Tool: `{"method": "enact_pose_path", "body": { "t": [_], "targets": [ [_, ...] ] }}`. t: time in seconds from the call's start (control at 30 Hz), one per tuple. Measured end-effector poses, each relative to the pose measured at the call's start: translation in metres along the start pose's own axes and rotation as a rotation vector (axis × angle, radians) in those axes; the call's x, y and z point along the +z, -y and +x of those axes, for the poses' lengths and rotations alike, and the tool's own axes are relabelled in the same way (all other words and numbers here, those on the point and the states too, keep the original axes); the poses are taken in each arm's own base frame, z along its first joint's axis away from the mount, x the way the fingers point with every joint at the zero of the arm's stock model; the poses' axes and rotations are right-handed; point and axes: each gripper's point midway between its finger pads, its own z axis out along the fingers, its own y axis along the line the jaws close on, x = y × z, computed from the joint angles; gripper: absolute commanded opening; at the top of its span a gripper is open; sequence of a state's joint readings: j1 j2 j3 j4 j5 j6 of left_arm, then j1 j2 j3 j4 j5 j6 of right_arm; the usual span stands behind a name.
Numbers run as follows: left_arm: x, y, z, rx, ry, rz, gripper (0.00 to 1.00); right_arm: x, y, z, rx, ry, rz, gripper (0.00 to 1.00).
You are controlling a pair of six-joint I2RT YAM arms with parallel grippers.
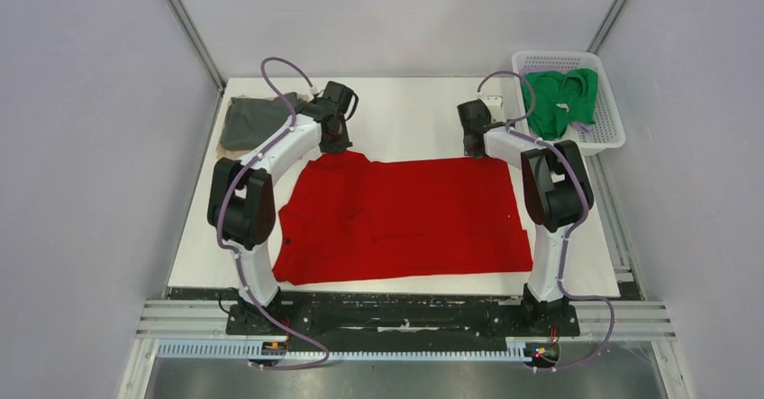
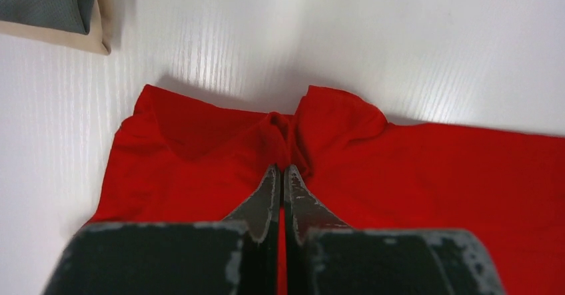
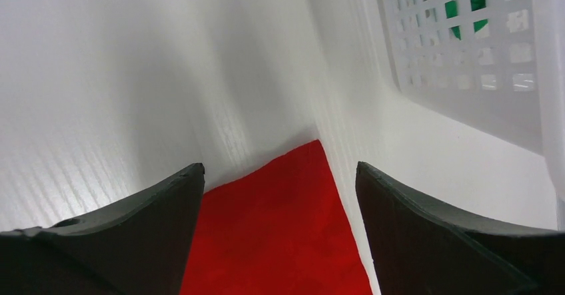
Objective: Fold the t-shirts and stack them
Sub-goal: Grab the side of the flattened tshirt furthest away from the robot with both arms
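Observation:
A bright red t-shirt [image 1: 401, 219] lies spread flat on the white table. My left gripper [image 1: 335, 145] is at its far left corner. In the left wrist view the gripper [image 2: 284, 170] is shut, with the red cloth [image 2: 433, 175] puckered at its tips. My right gripper [image 1: 475, 151] hovers at the far right corner. In the right wrist view the gripper [image 3: 280, 168] is open, with the red corner [image 3: 280, 228] between its fingers. A folded dark grey t-shirt [image 1: 252, 122] lies on a tan one [image 2: 100, 38] at the far left. A green t-shirt [image 1: 563, 100] sits crumpled in the basket.
The white lattice basket [image 1: 605, 138] stands at the far right corner of the table, close to the right gripper; its wall shows in the right wrist view [image 3: 466, 88]. Grey walls enclose the table on three sides.

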State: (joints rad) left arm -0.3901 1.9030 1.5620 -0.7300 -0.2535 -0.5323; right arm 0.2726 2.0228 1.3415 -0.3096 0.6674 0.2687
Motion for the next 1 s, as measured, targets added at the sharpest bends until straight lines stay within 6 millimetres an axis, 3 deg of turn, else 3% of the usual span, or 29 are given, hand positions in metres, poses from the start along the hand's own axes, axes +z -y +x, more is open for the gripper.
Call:
{"method": "enact_pose_path", "body": {
  "t": [0.37,0.57,0.87,1.0],
  "targets": [
    [-0.025,0.005,0.003,0.001,0.039,0.036,0.02,0.004,0.005,0.008,0.011,-0.016,0.028,0.66],
    [-0.026,0.006,0.002,-0.006,0.051,0.036,0.02,0.005,0.018,0.019,0.036,-0.032,0.052,0.46],
    [-0.027,0.006,0.001,-0.012,0.054,0.038,0.02,0.007,0.014,0.024,0.109,-0.029,0.039,0.33],
    [-0.029,0.005,0.001,-0.014,0.057,0.04,0.02,0.006,0.012,0.025,0.17,-0.02,0.023,0.22]
  ]
}}
